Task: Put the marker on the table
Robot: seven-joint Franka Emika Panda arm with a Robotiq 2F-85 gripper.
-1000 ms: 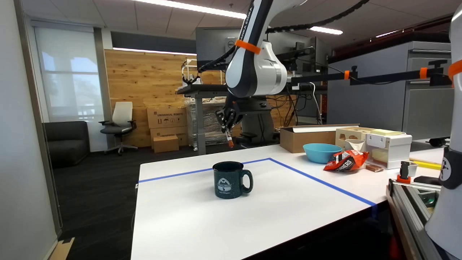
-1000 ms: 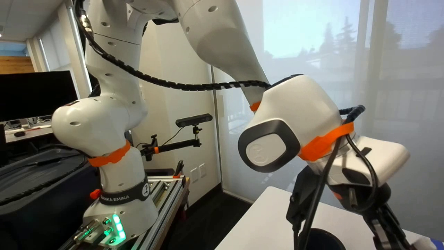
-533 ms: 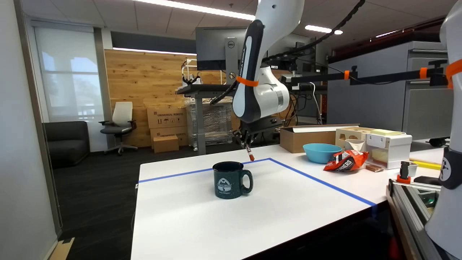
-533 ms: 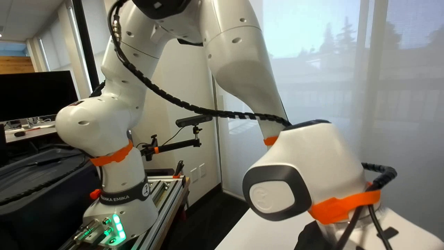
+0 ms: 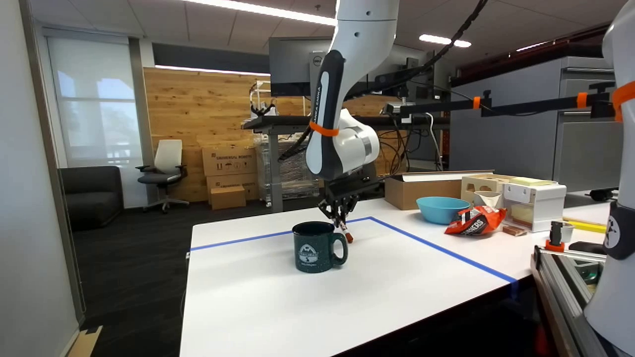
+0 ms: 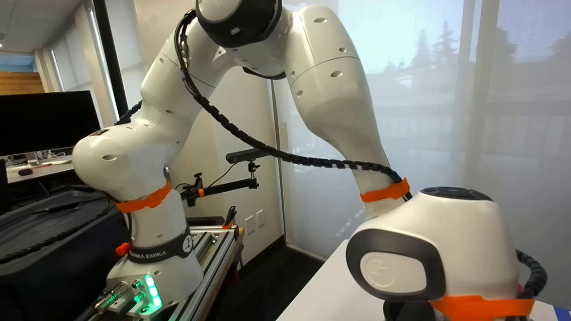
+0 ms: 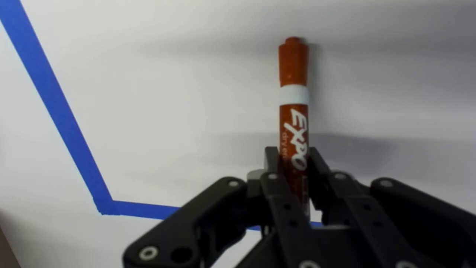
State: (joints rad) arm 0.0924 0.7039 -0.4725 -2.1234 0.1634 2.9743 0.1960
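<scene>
The marker is a reddish-orange pen with a white band and white lettering (image 7: 293,70). My gripper (image 7: 294,158) is shut on its body in the wrist view, one finger on each side. In an exterior view the marker (image 5: 348,235) slants down from the gripper (image 5: 339,217), just behind the mug's handle. Its orange end is at or very near the table; I cannot tell if it touches. The white table (image 5: 248,302) carries blue tape lines and also shows in the wrist view (image 7: 178,93). In an exterior view the table (image 6: 321,294) shows, but the marker is out of sight.
A dark green mug (image 5: 308,250) stands on the table, close in front of the gripper in that view. A blue bowl (image 5: 440,210), a red snack bag (image 5: 477,221), a cardboard box (image 5: 421,191) and a white box (image 5: 538,203) stand along the far right side.
The arm has come down with the marker still held. In an exterior view the marker moved from above the far table edge, down and rightward, to near the surface behind the mug.
</scene>
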